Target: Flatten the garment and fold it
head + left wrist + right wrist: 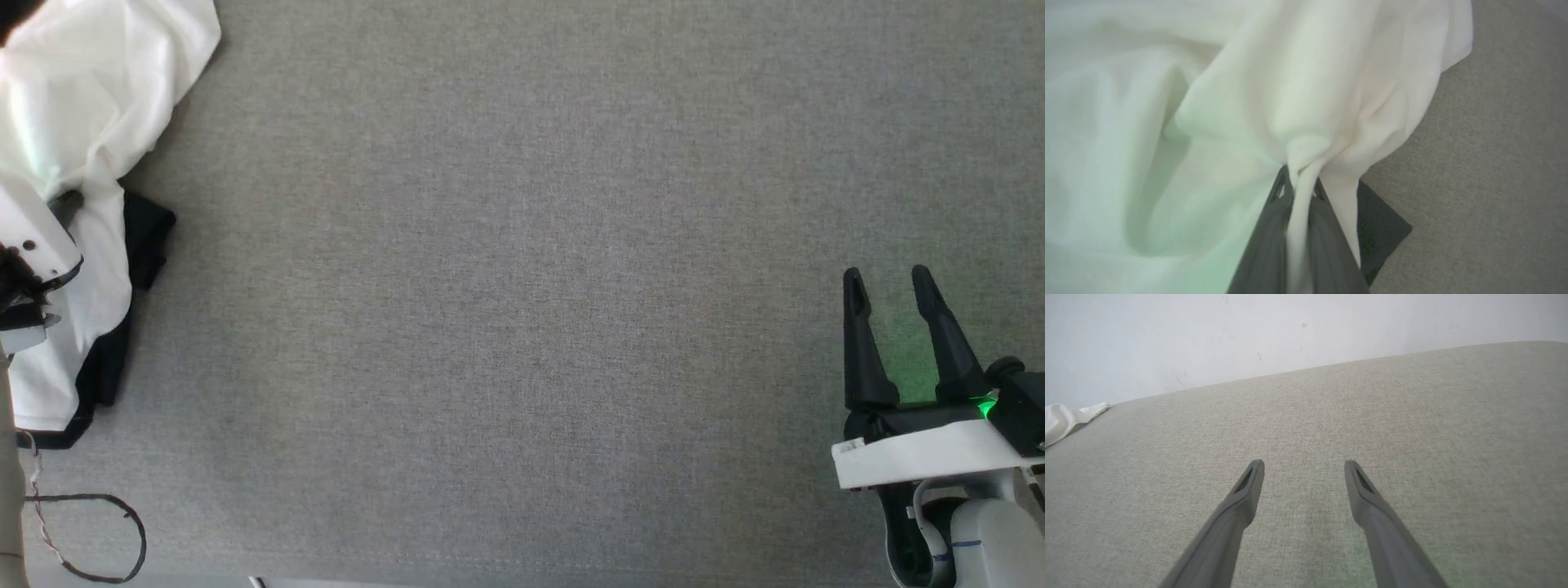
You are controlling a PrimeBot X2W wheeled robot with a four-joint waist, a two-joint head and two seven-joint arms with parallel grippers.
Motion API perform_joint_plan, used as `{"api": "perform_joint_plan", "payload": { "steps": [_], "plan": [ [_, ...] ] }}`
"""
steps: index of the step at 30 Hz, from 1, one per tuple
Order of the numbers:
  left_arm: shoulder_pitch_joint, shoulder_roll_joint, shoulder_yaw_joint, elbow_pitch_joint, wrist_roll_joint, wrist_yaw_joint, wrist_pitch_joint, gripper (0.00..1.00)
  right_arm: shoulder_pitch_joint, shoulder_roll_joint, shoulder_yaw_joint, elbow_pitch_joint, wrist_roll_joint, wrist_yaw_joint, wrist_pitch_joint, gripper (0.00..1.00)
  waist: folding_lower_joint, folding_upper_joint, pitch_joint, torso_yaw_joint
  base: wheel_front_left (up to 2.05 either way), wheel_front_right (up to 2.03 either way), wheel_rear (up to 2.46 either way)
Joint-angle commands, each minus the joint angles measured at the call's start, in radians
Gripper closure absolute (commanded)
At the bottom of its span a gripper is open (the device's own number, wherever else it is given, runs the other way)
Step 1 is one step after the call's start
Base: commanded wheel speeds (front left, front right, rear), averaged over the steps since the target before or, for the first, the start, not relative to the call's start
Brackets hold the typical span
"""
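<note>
The garment [90, 106], white with black parts, lies crumpled at the far left of the grey surface. In the left wrist view my left gripper [1300, 183] is shut on a pinched fold of the garment's white cloth [1306, 102], which bunches up between the two dark fingers. A black piece of the garment [1382, 232] shows beside the fingers. My right gripper [890, 286] stands open at the lower right, far from the garment, with nothing between its fingers. From the right wrist view, the right gripper [1304, 467] hovers over bare fabric, and a white corner of the garment [1065, 418] shows at the far left.
A grey cloth-covered surface [522, 286] spreads across the middle. A thin dark cable loop [106, 531] lies at the lower left. A pale wall [1249, 335] rises behind the surface's far edge. Part of my left arm's white housing [33, 245] sits over the garment.
</note>
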Motion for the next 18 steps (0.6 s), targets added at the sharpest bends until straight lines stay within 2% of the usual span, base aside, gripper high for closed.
{"api": "perform_joint_plan", "payload": {
  "steps": [1,18],
  "plan": [
    [0.009,0.008,0.000,0.001,-0.009,-0.015,-0.017,1.00,-0.011,0.001,0.003,0.007,0.009,-0.001,-0.008,0.00,0.0000,0.0000,-0.021,0.006,0.00,0.00,0.00],
    [-0.005,0.055,-0.053,-0.114,-0.007,-0.072,-0.115,1.00,0.015,0.001,0.021,0.083,0.084,-0.001,-0.037,0.00,0.0000,0.0000,-0.225,0.018,0.00,0.00,0.00]
  ]
}}
